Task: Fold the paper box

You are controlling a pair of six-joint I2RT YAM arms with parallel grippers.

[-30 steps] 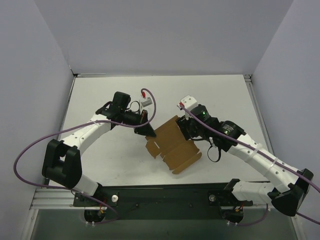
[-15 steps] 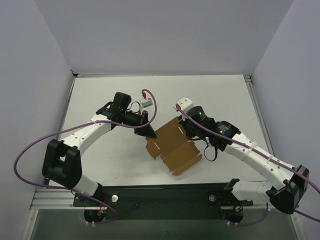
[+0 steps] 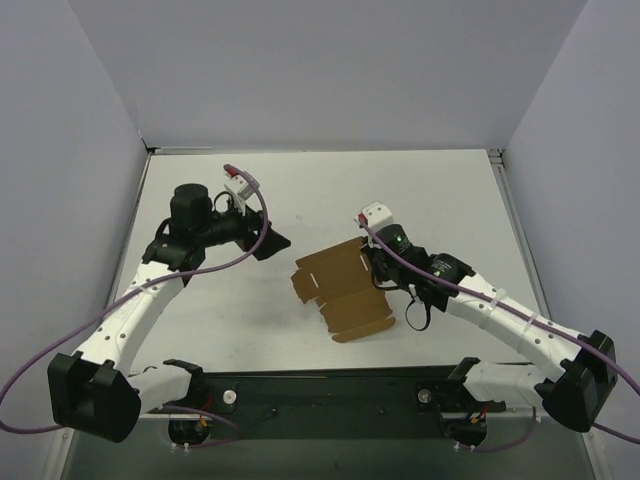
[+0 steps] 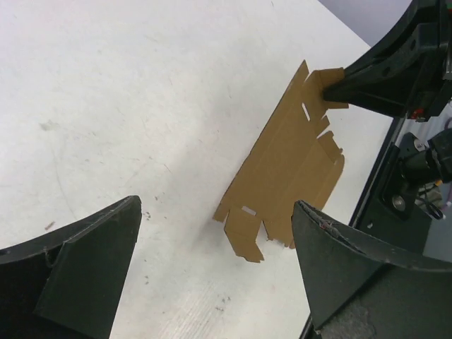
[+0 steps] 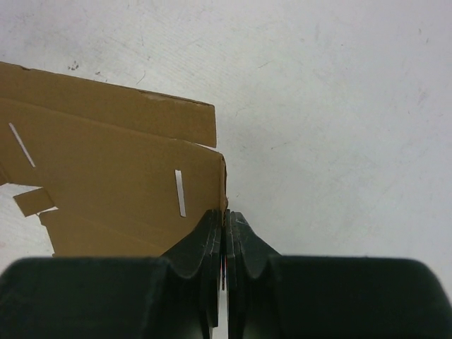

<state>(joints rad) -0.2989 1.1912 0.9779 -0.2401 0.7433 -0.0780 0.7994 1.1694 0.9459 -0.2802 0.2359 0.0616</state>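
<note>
Top external view: the paper box [image 3: 340, 295], still a flat sheet, is seen held above the tabletop [image 3: 450, 195], newly pinched at its right edge by the closed right hand [image 3: 376, 262] and released by the left hand [image 3: 271, 243], now spread open and drawn clear, so folding is judged barely begun.

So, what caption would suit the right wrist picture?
Right gripper shut on the corner of the flat paper box.

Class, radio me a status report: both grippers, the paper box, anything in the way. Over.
Left gripper open, clear of paper box. Right gripper shut on its edge. Box unfolded. No obstruction seen.
</note>
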